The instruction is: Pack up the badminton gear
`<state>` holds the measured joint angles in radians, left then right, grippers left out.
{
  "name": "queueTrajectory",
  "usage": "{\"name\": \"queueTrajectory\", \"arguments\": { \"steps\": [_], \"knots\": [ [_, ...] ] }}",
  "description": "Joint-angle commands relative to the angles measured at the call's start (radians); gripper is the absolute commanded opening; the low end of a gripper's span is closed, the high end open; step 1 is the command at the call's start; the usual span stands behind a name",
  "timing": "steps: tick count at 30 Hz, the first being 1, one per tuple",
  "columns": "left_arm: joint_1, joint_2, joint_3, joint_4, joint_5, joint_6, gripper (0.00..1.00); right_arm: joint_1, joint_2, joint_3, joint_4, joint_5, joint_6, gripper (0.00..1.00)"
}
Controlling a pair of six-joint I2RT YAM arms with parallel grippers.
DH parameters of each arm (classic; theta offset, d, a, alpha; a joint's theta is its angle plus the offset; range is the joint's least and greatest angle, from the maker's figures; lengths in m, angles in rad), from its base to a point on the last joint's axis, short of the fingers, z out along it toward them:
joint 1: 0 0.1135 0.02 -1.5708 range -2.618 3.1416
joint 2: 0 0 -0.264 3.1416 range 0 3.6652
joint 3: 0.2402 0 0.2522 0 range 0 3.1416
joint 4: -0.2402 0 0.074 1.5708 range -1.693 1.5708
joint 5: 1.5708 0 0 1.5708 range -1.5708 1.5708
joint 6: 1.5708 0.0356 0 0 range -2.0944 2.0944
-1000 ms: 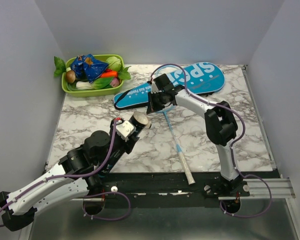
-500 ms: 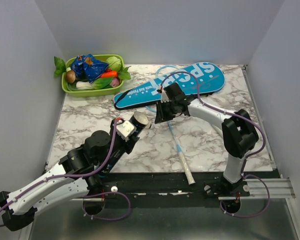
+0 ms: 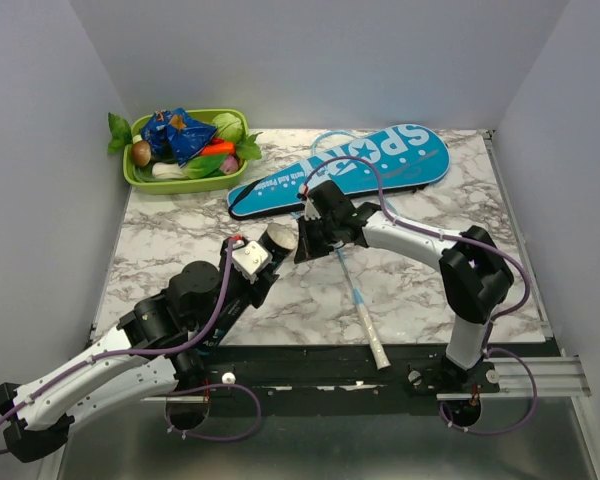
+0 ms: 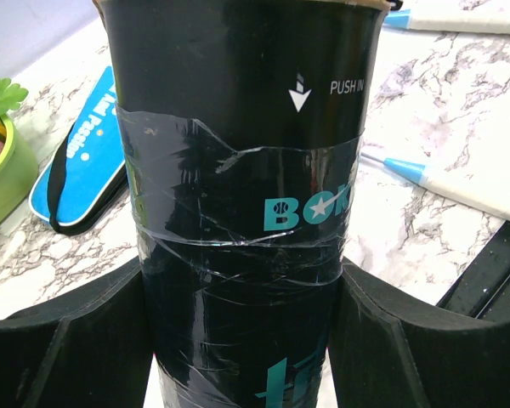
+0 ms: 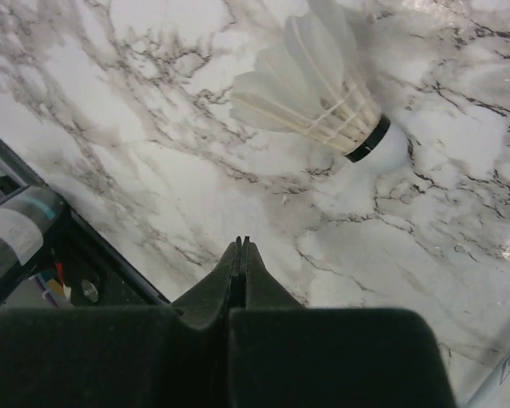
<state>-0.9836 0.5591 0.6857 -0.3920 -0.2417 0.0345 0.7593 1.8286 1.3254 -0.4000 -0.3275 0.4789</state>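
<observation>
My left gripper (image 4: 242, 340) is shut on the dark clear tube (image 4: 238, 170), which fills the left wrist view; its open end (image 3: 278, 237) points up and right. My right gripper (image 5: 240, 242) is shut with nothing in it, its tips (image 3: 300, 250) just right of the tube's mouth. A white feather shuttlecock (image 5: 314, 85) lies on the marble just beyond those tips. One light-blue racket (image 3: 355, 295) lies mid-table, white butt towards the near edge. A second racket's handle (image 4: 459, 21) shows beyond it. The blue "SPORT" cover (image 3: 380, 160) lies at the back.
A green tray (image 3: 140, 178) of toy vegetables stands at the back left corner. Grey walls close in the table on the left, the back and the right. A black rail (image 3: 310, 365) runs along the near edge.
My right arm swung a little right, then back left and nearer, ending by the tube's mouth. My left arm and the tube have not moved.
</observation>
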Motion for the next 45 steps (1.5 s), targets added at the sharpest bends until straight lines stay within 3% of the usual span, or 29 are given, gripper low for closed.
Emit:
{"name": "queueTrajectory", "arguments": {
  "steps": [1, 14, 24, 29, 34, 36, 37, 38, 40, 42, 45],
  "knots": [
    [0.002, -0.014, 0.011, 0.021, -0.002, -0.007, 0.00, -0.006, 0.073, -0.029, 0.020, 0.076, 0.063, 0.01],
    [0.002, -0.005, 0.011, 0.019, -0.004, -0.005, 0.00, -0.015, 0.221, 0.097, 0.006, 0.209, 0.142, 0.01],
    [0.002, -0.005, 0.008, 0.019, -0.005, -0.004, 0.00, -0.138, 0.348, 0.297, -0.040, 0.399, 0.196, 0.01],
    [0.002, -0.005, 0.009, 0.021, -0.004, -0.001, 0.00, -0.144, 0.322, 0.314, -0.007, 0.343, 0.155, 0.00],
    [0.002, -0.004, 0.011, 0.021, 0.001, -0.001, 0.00, -0.133, 0.212, 0.151, 0.075, 0.274, 0.148, 0.01],
    [0.002, -0.002, 0.012, 0.021, 0.002, -0.001, 0.00, -0.117, 0.143, 0.106, 0.105, 0.263, 0.152, 0.09],
    [0.002, -0.004, 0.012, 0.021, 0.002, 0.001, 0.00, -0.111, 0.121, 0.059, 0.121, 0.255, 0.153, 0.22],
    [0.002, -0.005, 0.012, 0.022, 0.004, 0.001, 0.00, -0.104, 0.104, 0.043, 0.136, 0.246, 0.155, 0.28],
    [0.002, -0.005, 0.014, 0.021, 0.001, 0.001, 0.00, -0.084, 0.074, 0.029, 0.165, 0.208, 0.155, 0.33],
    [0.002, -0.007, 0.014, 0.021, 0.001, 0.001, 0.00, -0.069, 0.069, 0.043, 0.187, 0.180, 0.150, 0.33],
    [0.002, -0.010, 0.014, 0.021, -0.001, -0.002, 0.00, -0.057, 0.089, 0.099, 0.184, 0.174, 0.153, 0.18]
  ]
}}
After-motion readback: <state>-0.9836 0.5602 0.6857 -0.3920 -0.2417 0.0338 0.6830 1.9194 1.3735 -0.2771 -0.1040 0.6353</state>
